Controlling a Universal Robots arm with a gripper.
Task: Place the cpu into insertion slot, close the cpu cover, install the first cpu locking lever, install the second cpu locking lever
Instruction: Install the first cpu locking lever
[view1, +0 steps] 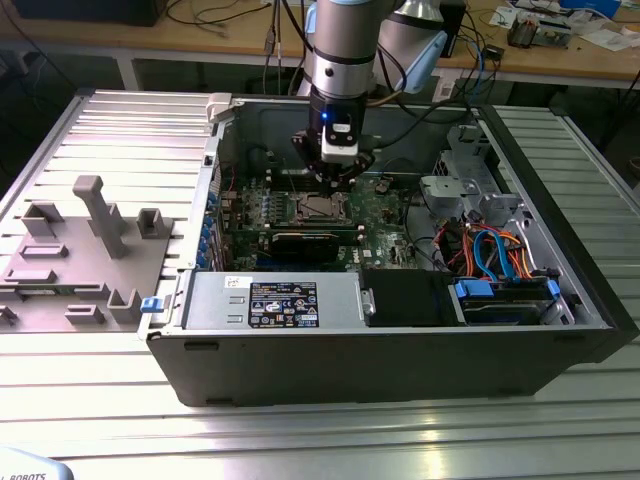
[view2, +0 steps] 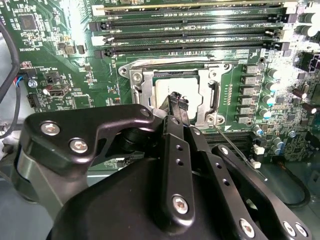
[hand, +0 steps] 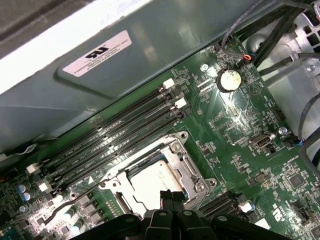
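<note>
The pale silvery square cpu (view2: 176, 90) lies flat inside the silver-rimmed square insertion slot (view2: 140, 102) on the green board. The silvery metal frame cpu cover (hand: 186, 161) lies closed over it, the chip face showing through its window.

The cpu (hand: 150, 182) showed a pale silvery face inside the silvery cpu cover (hand: 181, 159), on a green motherboard (hand: 240, 130) striped by long black slots (hand: 120, 132). The claw (view2: 176, 99) was black. Blue and orange cables (view1: 495, 250) lay at three o'clock in the exterior view.
</note>
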